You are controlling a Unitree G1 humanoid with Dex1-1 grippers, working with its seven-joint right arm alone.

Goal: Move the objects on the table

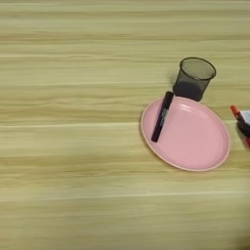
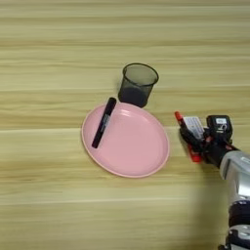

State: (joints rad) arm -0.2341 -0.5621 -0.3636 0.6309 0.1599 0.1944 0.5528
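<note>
Left eye view: the black marker [image 1: 162,116] lies on the pink plate [image 1: 195,141], the mesh cup [image 1: 194,78] touching the plate's far rim.

Right eye view: right of the plate, the claw [image 2: 194,141] pinches the red pen [image 2: 187,138] beside the white box [image 2: 194,126]; most moving seems left.

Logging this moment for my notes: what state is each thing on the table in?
Plate: flat on the table, holding only the marker.
Marker: capped, lying on the plate's left side.
Cup: upright, behind the plate.
Red pen: lying right of the plate, under the gripper.
Box: beside the pen.
Gripper: over the pen.
</note>
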